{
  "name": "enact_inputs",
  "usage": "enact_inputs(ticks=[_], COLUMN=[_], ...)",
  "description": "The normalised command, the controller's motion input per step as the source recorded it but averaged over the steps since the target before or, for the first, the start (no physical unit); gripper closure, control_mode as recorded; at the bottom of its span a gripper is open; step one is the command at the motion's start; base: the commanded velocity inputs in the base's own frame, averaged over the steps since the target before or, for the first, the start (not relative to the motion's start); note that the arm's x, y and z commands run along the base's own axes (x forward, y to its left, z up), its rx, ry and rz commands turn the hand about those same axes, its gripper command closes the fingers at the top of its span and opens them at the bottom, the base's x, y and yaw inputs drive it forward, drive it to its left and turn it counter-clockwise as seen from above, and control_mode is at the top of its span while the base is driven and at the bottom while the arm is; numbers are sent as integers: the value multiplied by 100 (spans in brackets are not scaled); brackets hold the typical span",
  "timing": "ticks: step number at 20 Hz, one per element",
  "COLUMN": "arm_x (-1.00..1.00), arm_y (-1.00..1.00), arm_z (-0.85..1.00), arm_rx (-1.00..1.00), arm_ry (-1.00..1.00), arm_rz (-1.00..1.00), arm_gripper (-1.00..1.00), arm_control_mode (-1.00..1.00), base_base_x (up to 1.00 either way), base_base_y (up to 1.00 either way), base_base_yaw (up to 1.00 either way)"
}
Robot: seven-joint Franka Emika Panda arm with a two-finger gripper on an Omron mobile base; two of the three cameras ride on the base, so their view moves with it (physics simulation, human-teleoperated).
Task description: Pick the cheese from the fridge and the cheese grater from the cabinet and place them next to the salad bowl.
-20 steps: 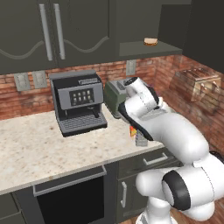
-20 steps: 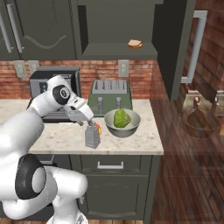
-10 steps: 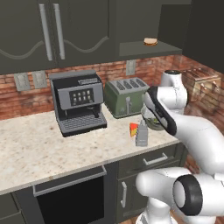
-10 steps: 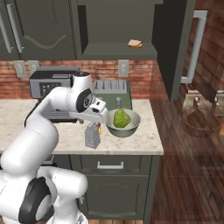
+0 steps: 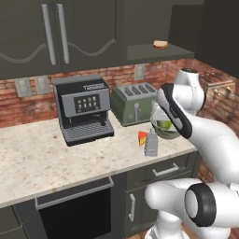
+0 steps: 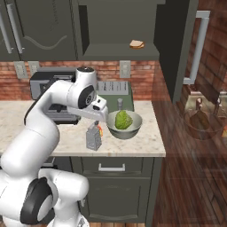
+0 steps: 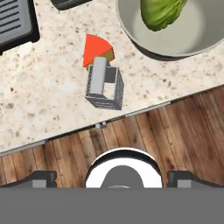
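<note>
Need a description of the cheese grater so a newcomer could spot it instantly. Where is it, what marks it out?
Find the speckled counter under the dark wall cabinets, and on it the green toaster. In front of the toaster, near the counter's front edge beside the salad bowl, stands the cheese grater. It is the small grey metal box with a top handle; the cheese next to it is an orange-red wedge.
</note>
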Motion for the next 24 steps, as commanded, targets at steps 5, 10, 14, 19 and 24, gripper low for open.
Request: enact_inputs(ticks=[5,10,14,19,24], arm_x=[-7,-27,-57,-61,-62], arm_y=[4,0,0,0,0], arm_z=[-15,20,17,30,49], arm_rx=[-8,0,0,0,0], arm_ry=[-10,-7,-14,-13,-10], arm_rz=[0,0,0,0,0], arm_gripper=[-100,-100,-100,-100,-100], arm_control_mode=[-100,-100,-100,-100,-100], base_base_x=[0,0,0,0,0], base_base_y=[0,0,0,0,0], base_base_yaw=[0,0,0,0,0])
